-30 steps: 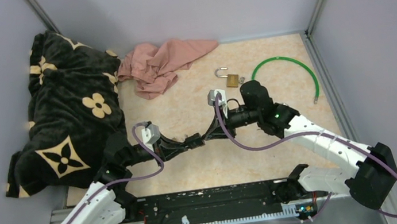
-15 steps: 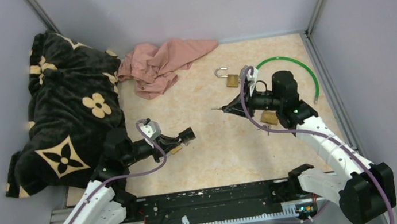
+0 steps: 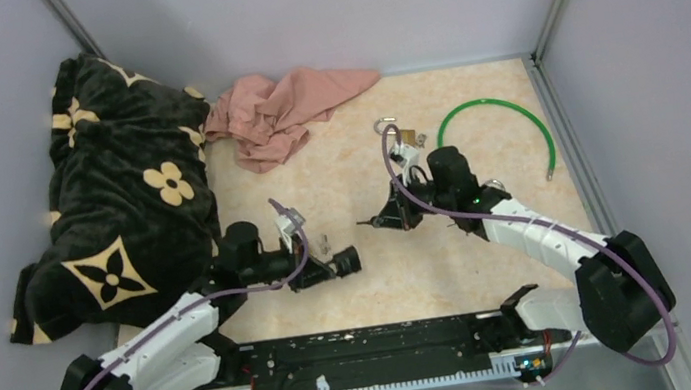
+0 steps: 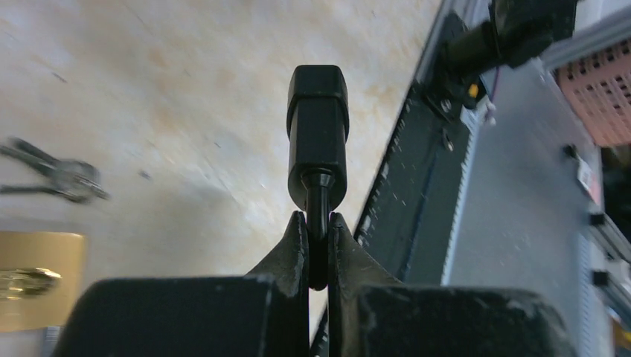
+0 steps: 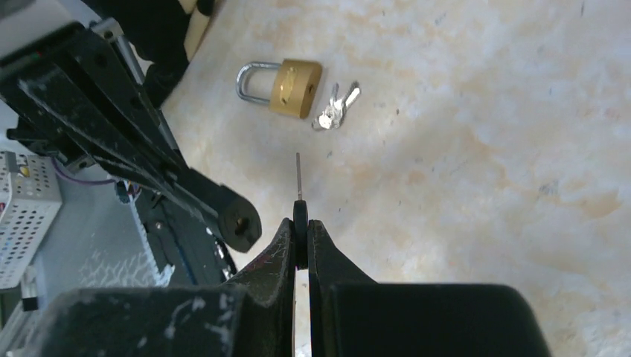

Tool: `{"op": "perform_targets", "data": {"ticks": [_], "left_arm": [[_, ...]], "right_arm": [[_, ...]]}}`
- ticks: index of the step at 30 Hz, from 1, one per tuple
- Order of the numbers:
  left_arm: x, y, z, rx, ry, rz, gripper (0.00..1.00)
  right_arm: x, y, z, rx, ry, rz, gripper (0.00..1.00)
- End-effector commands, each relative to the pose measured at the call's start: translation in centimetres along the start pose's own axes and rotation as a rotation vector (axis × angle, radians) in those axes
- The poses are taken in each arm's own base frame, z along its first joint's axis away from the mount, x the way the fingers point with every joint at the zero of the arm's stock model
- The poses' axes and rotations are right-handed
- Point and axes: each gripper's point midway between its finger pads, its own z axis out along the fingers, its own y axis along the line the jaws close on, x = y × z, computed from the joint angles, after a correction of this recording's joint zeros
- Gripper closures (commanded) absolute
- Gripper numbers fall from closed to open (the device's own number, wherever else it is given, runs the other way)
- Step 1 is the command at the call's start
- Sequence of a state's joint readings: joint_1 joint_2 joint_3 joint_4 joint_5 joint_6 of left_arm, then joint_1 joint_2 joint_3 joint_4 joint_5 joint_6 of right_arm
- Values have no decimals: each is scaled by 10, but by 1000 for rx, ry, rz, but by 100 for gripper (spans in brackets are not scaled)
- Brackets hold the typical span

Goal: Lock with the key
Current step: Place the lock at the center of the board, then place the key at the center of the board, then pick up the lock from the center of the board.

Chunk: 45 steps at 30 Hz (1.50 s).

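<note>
Right claw (image 5: pixel 300 223) pinched fully shut on the dark head of the key (image 5: pixel 298 177); the thin steel blade juts straight out past the fingertips. Left claw (image 4: pixel 318 227) likewise closed, gripping the slim black stem of the black lock barrel (image 4: pixel 318 126) — smooth, blocky, matt finish. Both seem held above the table (image 3: pixel 413 277), mid-field, near each other but apart. From the right wrist, the barrel's round end with its keyhole (image 5: pixel 236 222) sits left of the blade, level with its root, not ahead of the tip. The blade points past it toward a brass padlock (image 5: pixel 294 88) and bunch of keys (image 5: pixel 336 108) lying on the mottled beige top. From above, both long axes run roughly left–right, key farther from the bases. Judgement: blade needs a sideways shift and some backing off to face the keyhole.
</note>
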<state>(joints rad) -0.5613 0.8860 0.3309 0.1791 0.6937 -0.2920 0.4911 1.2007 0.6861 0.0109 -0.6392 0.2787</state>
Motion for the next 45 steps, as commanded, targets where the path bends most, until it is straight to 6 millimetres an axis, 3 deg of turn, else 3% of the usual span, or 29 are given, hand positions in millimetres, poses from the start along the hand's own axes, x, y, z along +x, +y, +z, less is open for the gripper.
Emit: {"op": "perform_targets", "data": {"ticks": [1, 8, 9, 12, 14, 16, 22, 23, 24, 29, 30, 31, 33, 36, 40, 42, 45], "left_arm": [[40, -21, 9, 95, 154, -145, 100], [79, 8, 14, -60, 263, -300, 100], [83, 12, 13, -81, 273, -312, 93], [91, 22, 12, -140, 289, -339, 56], [91, 23, 12, -147, 289, -340, 39], [91, 26, 11, -170, 287, -336, 29], [89, 61, -6, -423, 243, -328, 17], [87, 61, -8, -433, 236, -326, 10], [83, 60, -9, -433, 220, -319, 3], [53, 62, -13, -469, 99, -292, 1], [46, 62, -13, -469, 69, -287, 1], [35, 63, -15, -463, 22, -279, 1], [18, 72, -21, -487, -63, -287, 1], [-19, 77, -32, -485, -214, -227, 1], [-58, 66, -41, -437, -328, 34, 1], [-77, 65, -48, -455, -383, 192, 1], [-92, 63, -60, -486, -441, 344, 1]], "right_arm": [[20, -6, -3, 82, 20, 152, 100], [69, -9, 7, 71, 91, 289, 100], [74, -9, 9, 71, 101, 293, 100], [88, -11, 14, 69, 134, 327, 100], [95, -13, 17, 65, 151, 345, 100], [101, -12, 20, 54, 169, 363, 100], [119, -28, 25, 131, 233, 397, 100], [120, -31, 25, 148, 240, 400, 98], [121, -34, 25, 165, 248, 403, 95], [123, -48, 17, 287, 300, 389, 63], [121, -50, 14, 312, 301, 380, 50], [119, -52, 11, 338, 306, 372, 26], [112, -58, 1, 407, 306, 343, 8], [89, -67, -21, 539, 285, 274, 2], [40, -95, -70, 833, 203, 138, 2], [26, -120, -101, 980, 155, 149, 2], [25, -165, -142, 1140, 74, 265, 1]]}}
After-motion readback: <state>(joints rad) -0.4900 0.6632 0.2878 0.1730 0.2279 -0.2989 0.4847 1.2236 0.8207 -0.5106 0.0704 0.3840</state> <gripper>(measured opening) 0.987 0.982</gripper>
